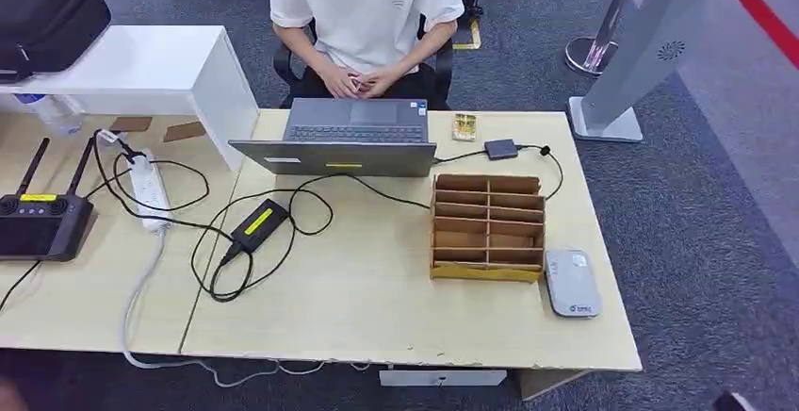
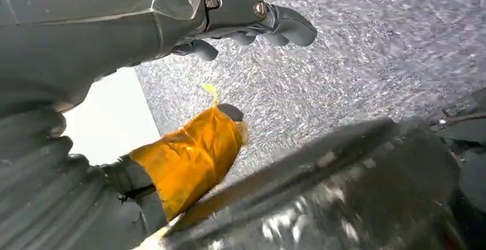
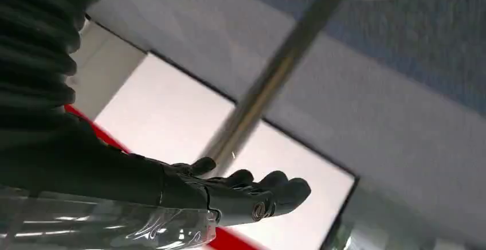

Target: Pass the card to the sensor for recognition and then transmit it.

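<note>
A cardboard slot organizer (image 1: 487, 227) stands on the right half of the wooden table (image 1: 377, 307), with a yellow strip along its front slot. Just to its right lies a flat grey-white sensor pad (image 1: 571, 282). I cannot make out a separate card. In the left wrist view my left hand (image 2: 252, 23) hangs over grey carpet with its fingers stretched out and nothing in them; orange tape wraps its thumb (image 2: 189, 158). My right hand (image 3: 246, 195) also hangs free, fingers extended and holding nothing.
A person in a white shirt (image 1: 366, 6) sits behind an open laptop (image 1: 344, 142) at the table's far edge. A power brick (image 1: 258, 222) with looping cables, a power strip (image 1: 149, 189), a black controller (image 1: 38, 224) and a small yellow packet (image 1: 464, 126) lie on the table. A grey kiosk stand (image 1: 641, 53) rises at the right.
</note>
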Robot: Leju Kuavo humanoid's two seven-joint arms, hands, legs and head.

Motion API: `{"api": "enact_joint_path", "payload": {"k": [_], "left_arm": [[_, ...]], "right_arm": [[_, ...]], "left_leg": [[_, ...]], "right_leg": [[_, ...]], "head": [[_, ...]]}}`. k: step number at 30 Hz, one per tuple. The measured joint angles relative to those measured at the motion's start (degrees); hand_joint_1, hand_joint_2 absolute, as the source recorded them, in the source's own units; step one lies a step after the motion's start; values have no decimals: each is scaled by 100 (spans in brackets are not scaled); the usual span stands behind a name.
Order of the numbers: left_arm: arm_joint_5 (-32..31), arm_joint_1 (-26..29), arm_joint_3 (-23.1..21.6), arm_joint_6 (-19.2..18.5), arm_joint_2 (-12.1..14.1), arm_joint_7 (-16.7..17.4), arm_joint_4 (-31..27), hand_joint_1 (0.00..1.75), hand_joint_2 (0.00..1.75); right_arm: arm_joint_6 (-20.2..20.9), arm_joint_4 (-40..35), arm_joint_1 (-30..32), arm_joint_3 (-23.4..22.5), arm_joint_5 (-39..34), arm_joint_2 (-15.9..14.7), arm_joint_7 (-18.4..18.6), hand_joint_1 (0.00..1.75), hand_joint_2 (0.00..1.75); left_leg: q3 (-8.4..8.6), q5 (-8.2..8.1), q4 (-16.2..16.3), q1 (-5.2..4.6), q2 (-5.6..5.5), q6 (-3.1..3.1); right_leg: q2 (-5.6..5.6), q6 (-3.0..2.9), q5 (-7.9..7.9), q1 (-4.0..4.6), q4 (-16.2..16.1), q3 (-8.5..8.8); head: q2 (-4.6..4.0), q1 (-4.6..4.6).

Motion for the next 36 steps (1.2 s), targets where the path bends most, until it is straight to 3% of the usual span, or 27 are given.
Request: {"api": "enact_joint_path", "payload": {"k": [1,2,3,4,8,18,23,32,34,36], "left_arm": [[2,0,0,2,0,2,0,0,0],[13,1,0,9,2,31,0,0,0],[15,-3,0,17,0,96,0,0,175],[28,-20,0,24,-2,153,0,0,175],[41,-33,0,103,-28,234,0,0,175],[72,-48,-18,221,-74,369,0,0,175],[50,-56,-61,293,-100,476,0,0,175],[48,-63,-90,361,-109,616,0,0,175],[20,-67,-112,527,-109,695,0,0,175],[-26,-68,-162,1029,-111,769,0,0,175]], "right_arm": [[8,8,4,0,4,15,6,0,175],[94,118,32,-11,20,226,120,0,175],[315,297,63,-11,-33,628,315,0,175],[496,396,59,-11,-44,973,408,0,175],[815,509,50,-11,-98,1621,526,0,175],[1572,607,-7,-103,-127,2877,649,0,175],[1827,627,-32,-111,-97,3237,459,0,175],[2078,636,-58,-343,-444,3505,395,0,175],[2051,636,-61,-419,-492,3534,419,0,175],[1769,636,-62,-507,-542,3565,564,0,175]], "left_leg": [[0,0,-1,0,1,0],[4,-1,-3,1,9,-3],[12,-4,-9,1,22,-12],[17,-4,-11,3,29,-12],[21,1,-14,3,34,-19],[23,4,-16,4,33,-25],[23,4,-16,3,34,-25],[24,4,-15,0,34,-25],[24,4,-15,0,33,-25],[24,4,-15,1,34,-25]], "right_leg": [[0,0,0,0,0,0],[5,-5,-3,1,1,1],[14,-12,-6,1,5,1],[23,-14,-7,4,5,4],[29,-16,-7,4,6,5],[30,-17,-7,3,8,7],[30,-17,-7,2,7,8],[30,-17,-7,-1,6,9],[30,-17,-7,-1,6,9],[30,-17,-7,0,6,9]], "head": [[0,-2],[0,-4],[0,7],[0,0],[0,2],[0,2],[0,2],[0,2],[0,2],[0,4]]}}
